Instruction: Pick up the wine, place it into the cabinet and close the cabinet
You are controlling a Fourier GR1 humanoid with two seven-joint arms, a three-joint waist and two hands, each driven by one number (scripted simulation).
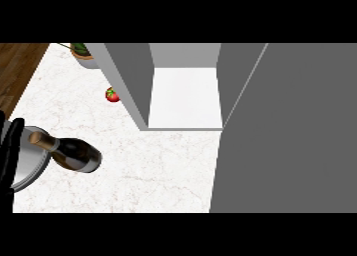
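Note:
The wine bottle [70,151], dark with a tan cork top and a pale label, stands on the marble counter at the left, partly over a round grey plate [31,167]. The open cabinet [185,97] sits at the centre top, its white inside showing and holding nothing. Its large grey door [295,135] swings out and fills the right side of the view. My left hand [4,150] is at the left edge beside the plate, fingers straight and up, not touching the bottle. My right hand does not show.
A red strawberry-like fruit [112,95] lies on the counter just left of the cabinet's wall. A potted plant [83,54] stands at the back left. Wooden floor [7,70] shows beyond the counter's left edge.

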